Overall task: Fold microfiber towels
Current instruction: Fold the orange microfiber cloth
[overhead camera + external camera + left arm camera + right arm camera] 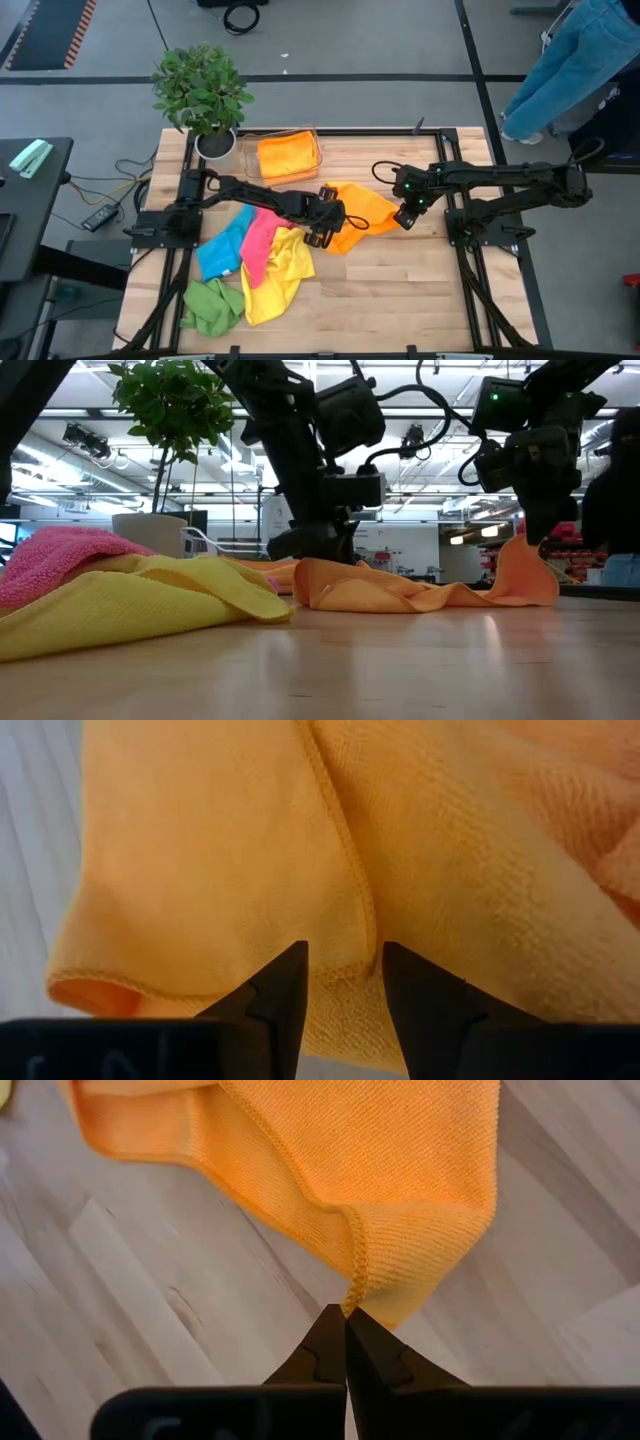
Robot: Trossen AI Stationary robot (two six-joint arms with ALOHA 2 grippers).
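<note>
right gripper (pixel 346 1318) pinching orange towel (pixel 400 1170)

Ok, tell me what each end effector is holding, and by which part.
Right end effector pinches the orange towel by its corner hem. Left end effector straddles a fold, not yet clamped.

two arms meet at mid-table

the left gripper (pixel 325 222) reaches in from the left, low over the table, its fingers (pixel 283 990) parted with fabric between them; the right gripper (pixel 406 216) stretches in from the right, raised slightly, fingertips (pixel 345 1325) pinched together on a cloth corner.
</note>
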